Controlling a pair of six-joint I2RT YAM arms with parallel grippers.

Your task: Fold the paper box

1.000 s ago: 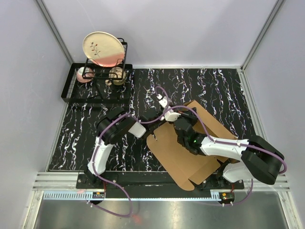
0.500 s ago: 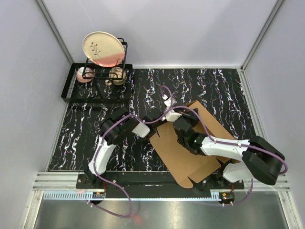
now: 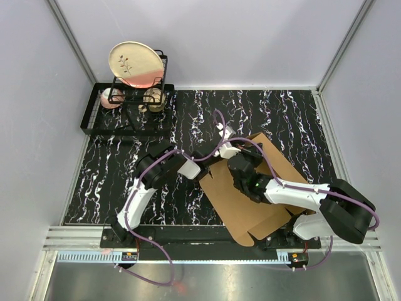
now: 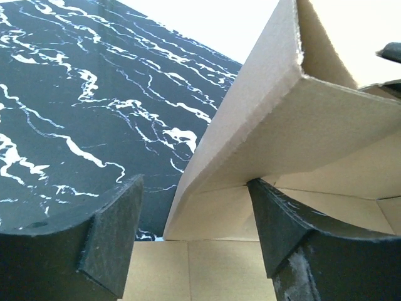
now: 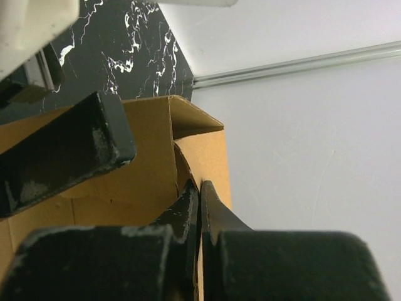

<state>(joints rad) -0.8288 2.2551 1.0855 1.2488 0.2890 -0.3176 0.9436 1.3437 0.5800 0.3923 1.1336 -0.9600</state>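
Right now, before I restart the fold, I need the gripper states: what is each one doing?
Left gripper: open, jaws astride a raised flap of the paper box, not clamped on it.
Right gripper: shut on the box, its cardboard edge pinched between the jaws.

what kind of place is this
Probably a robot lab test cell rather than a kitchen: plain pale wall panels box in a black marbled tabletop, the left arm and right arm are bolted at its near edge, and a dish rack sits like a prop.
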